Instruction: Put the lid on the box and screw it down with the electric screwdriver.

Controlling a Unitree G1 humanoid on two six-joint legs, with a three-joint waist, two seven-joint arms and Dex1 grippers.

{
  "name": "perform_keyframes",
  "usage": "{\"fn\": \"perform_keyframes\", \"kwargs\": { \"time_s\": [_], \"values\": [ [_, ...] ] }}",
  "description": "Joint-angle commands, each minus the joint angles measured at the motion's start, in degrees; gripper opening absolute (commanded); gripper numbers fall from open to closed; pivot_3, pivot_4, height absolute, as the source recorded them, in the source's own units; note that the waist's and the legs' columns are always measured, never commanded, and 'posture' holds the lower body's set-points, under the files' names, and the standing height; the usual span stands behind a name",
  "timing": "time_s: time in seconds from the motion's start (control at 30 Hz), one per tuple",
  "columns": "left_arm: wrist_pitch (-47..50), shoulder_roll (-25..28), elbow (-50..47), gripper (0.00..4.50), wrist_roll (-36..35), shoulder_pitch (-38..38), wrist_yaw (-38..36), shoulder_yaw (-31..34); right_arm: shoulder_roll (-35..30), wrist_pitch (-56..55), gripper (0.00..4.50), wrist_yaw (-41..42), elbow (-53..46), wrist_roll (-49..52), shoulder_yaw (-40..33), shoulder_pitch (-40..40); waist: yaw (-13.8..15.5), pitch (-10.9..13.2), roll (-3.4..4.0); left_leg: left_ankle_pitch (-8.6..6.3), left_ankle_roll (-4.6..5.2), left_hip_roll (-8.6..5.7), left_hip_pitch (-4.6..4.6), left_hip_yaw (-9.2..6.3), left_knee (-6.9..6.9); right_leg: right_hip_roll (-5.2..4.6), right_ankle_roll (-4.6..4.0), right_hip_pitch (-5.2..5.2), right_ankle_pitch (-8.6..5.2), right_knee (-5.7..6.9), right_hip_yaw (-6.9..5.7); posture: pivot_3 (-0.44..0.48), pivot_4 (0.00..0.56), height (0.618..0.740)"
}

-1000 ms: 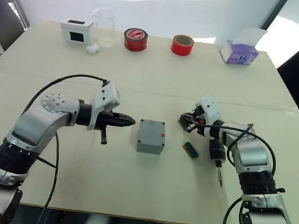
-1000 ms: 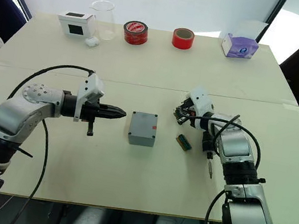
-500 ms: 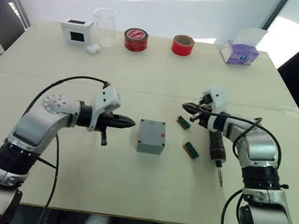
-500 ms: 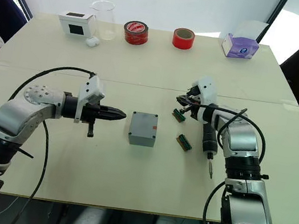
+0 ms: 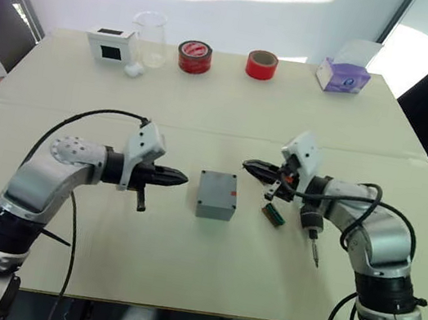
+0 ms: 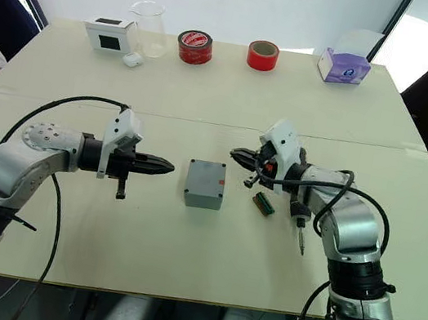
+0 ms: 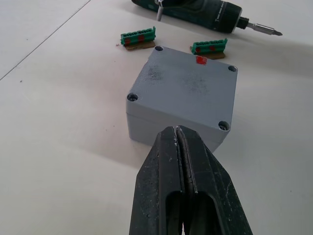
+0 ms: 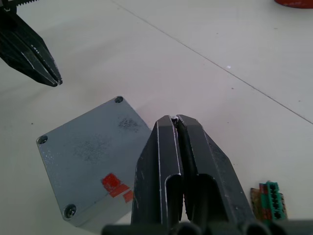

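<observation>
Box (image 5: 217, 194) sits on the worktop (image 5: 179, 262) between the two hands, its lid (image 7: 188, 90) already on top with a screw in each corner and a red mark near one edge. The left hand (image 5: 180, 177) hovers just beside the box, apart from it, fingers pressed together and holding nothing, tips pointing at the box's side. The right hand (image 5: 251, 166) hangs near the opposite side, slightly behind the box and above the worktop, its fingers also together and empty, pointing toward the left hand. The screwdriver (image 5: 311, 224) lies flat on the worktop under the right forearm, on the far side of the right hand from the box, bit (image 5: 314, 253) pointing toward the near edge. Two small green connectors lie by the right hand: one (image 5: 273, 214) between the box and the screwdriver, the other (image 7: 138, 38) close under the hand. Well beyond both hands, along the far edge, stand a white box (image 5: 108, 44), a clear beaker (image 5: 149, 38), two red tape rolls (image 5: 193, 56) and a purple tissue box (image 5: 342, 75).
</observation>
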Motion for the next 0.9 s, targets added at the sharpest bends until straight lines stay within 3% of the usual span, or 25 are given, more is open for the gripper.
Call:
{"fn": "perform_keyframes", "kwargs": {
  "time_s": [0.03,0.9],
  "values": [
    [0.05,0.46,-1.80,0.00,-1.09,-0.88,0.18,1.35,0.50,-1.86,0.02,-0.64,-1.12,-0.63,1.30,-0.13,0.01,0.00,0.00,0.00,0.00,0.00,0.00,0.00,0.00,0.00,0.00,0.00,0.00,0.00,0.00,0.000,0.150,0.740],
    [-0.18,-0.26,-1.40,0.00,-0.29,-1.78,0.81,0.14,-0.40,-2.86,0.02,-0.46,1.74,-2.38,3.43,0.62,-0.02,0.00,0.00,0.00,0.00,0.00,0.00,0.00,0.00,0.00,0.00,0.00,0.00,0.00,0.00,0.000,0.150,0.740]
  ]
}}
